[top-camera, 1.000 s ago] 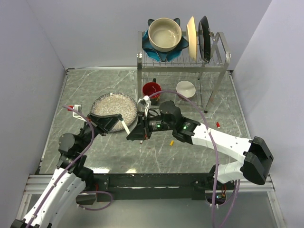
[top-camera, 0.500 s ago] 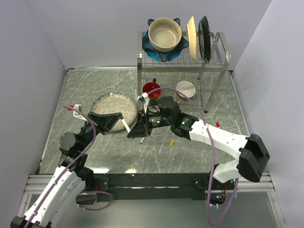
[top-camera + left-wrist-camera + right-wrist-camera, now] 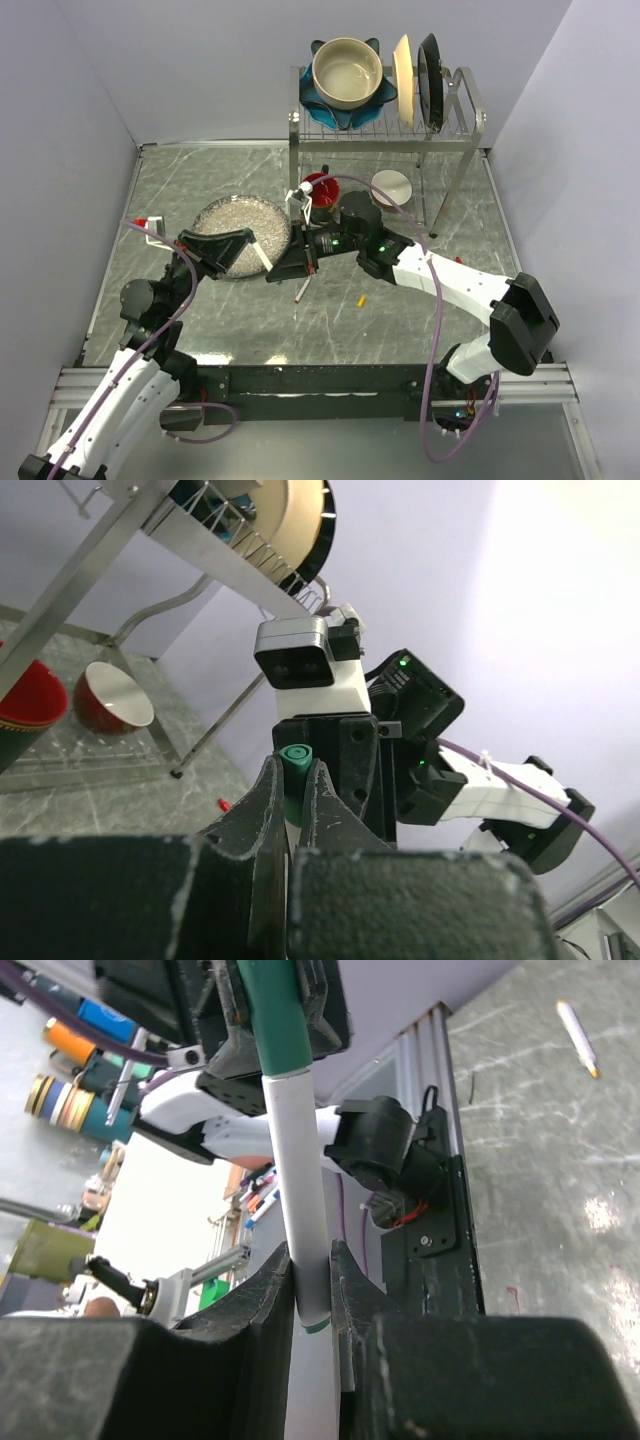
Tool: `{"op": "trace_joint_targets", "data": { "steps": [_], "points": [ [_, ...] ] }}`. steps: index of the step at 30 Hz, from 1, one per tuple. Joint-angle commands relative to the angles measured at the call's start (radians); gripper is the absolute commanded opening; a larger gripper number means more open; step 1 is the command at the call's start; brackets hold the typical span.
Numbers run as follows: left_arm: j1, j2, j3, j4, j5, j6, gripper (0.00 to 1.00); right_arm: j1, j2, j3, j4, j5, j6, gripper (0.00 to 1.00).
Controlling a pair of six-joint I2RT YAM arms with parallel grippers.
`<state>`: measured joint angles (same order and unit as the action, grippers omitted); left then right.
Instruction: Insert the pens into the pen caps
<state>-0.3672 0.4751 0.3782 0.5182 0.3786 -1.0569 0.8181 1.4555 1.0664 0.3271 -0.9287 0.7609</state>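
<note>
Green cap pinched in your left pincer | white pen clamped in your right pincer, tip meeting cap, mid-air above the surface | keep axes aligned, press straight until seated.

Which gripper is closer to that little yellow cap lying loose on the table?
Right. The right gripper sits left of the small yellow plastic cap; the left gripper is farther left, over the speckled round plate.
</note>
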Motion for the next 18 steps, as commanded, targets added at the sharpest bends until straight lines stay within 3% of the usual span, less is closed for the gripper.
{"op": "trace_joint_targets", "data": {
  "steps": [1, 6, 9, 13, 18],
  "points": [
    [-0.122, 0.002, -0.088, -0.161, 0.694, -0.107, 0.01, -0.140, -0.024, 0.207, 0.511, 0.424, 0.080, 0.00],
    [-0.128, 0.010, -0.088, -0.089, 0.657, -0.137, 0.01, -0.139, 0.009, 0.213, 0.535, 0.407, 0.121, 0.00],
    [-0.139, 0.008, -0.075, -0.127, 0.648, -0.095, 0.01, -0.142, 0.032, 0.207, 0.572, 0.390, 0.166, 0.00],
    [-0.153, 0.019, -0.045, -0.269, 0.606, -0.017, 0.01, -0.146, 0.055, 0.233, 0.554, 0.392, 0.186, 0.00],
    [-0.193, 0.060, -0.004, -0.429, 0.574, 0.090, 0.01, -0.143, 0.036, 0.277, 0.472, 0.455, 0.094, 0.00]
  ]
}}
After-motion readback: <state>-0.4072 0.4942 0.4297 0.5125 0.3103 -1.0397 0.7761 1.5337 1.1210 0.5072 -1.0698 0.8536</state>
